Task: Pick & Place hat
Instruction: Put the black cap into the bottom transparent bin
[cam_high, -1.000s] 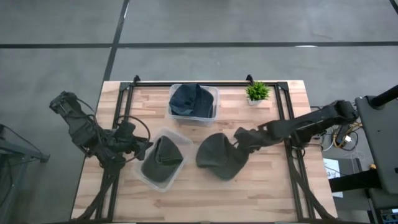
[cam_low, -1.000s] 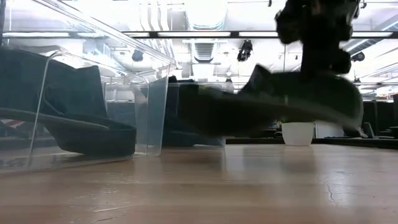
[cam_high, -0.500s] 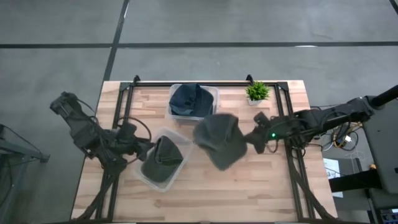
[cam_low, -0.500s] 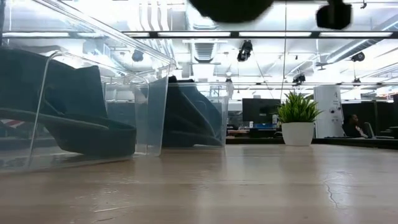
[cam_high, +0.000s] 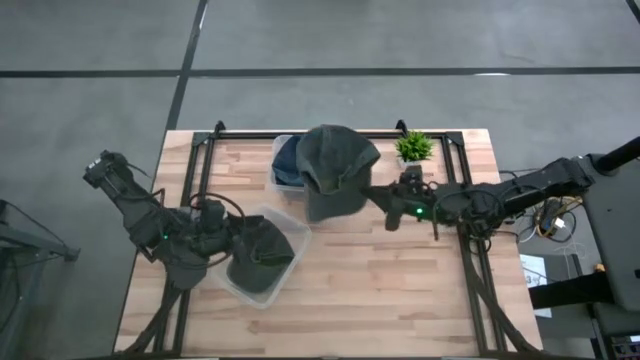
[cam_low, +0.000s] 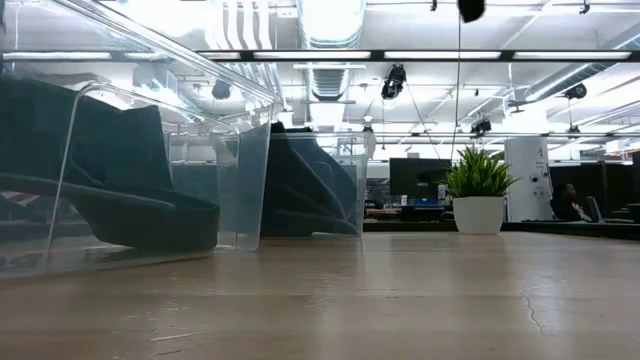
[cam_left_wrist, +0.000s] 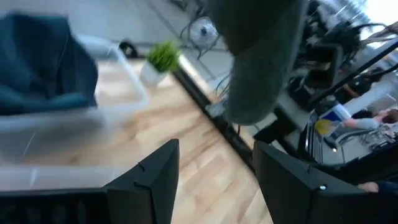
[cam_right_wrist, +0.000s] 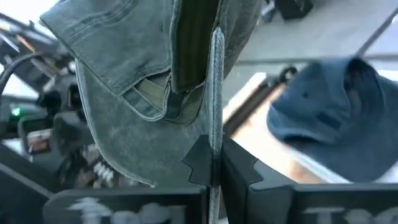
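From above, the right gripper (cam_high: 385, 205) has the grey-green denim cap (cam_high: 337, 168) pinched by its fabric and holds it up high over the far-side clear plastic bin (cam_high: 345, 158), which already has a dark blue cap (cam_high: 288, 160) in it, so I'd guess that bin is the drop spot. The left gripper (cam_high: 232, 238) waits at the near-left clear bin (cam_high: 298, 234) with a dark cap (cam_high: 262, 258) inside.

Table-level view: both bins sit on the wooden table (cam_low: 400, 290), with the small potted plant (cam_low: 478, 198) at the far right (the carried cap is too high to show here).

Left wrist: its dark fingers (cam_left_wrist: 152, 177) stand wide apart, nothing between them.

Right wrist: fingers (cam_right_wrist: 205, 163) pressed together on a fold of the cap, which hangs down loose.
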